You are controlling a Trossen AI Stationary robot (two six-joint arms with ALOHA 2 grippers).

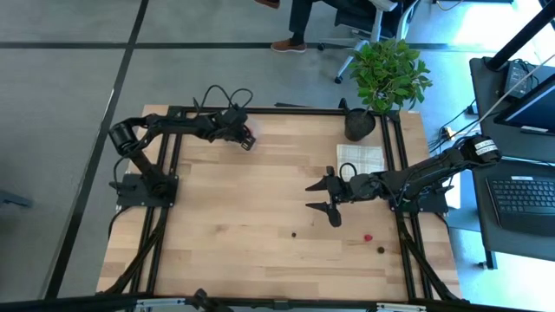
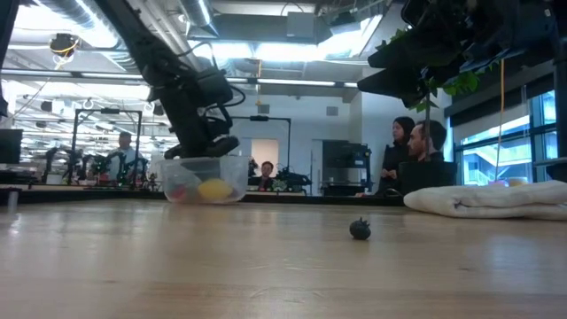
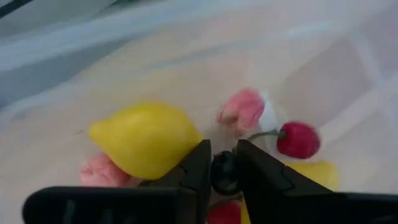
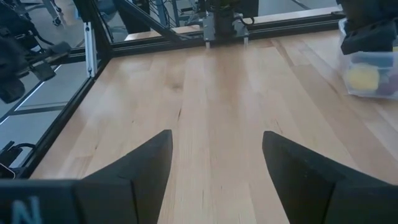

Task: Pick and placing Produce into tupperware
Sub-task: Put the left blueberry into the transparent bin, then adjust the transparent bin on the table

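On the near part of the wooden table, towards its right corner, three small pieces of toy produce lie loose: a dark berry nearest the middle, a red berry further right, and another dark berry just beside the red one. The right gripper hovers above the table a little beyond these pieces, its two fingers spread wide and holding nothing. Behind it, against the right edge, lies a white checked cloth, and near the far right corner stands a black plant pot. At the far edge, left of the middle, is the clear tupperware, and the left gripper reaches down into it. Its fingers are pressed together on a small dark berry. Under it in the tub already lie a yellow lemon, a pink berry and a red cherry with a stem. The pieces look light and hard, probably smooth plastic, so they may roll or slip out from the fingertips; the best hold is likely across the middle of the round body, not on a stem. The tub itself seems thin and light, and a push on its wall could shift it.
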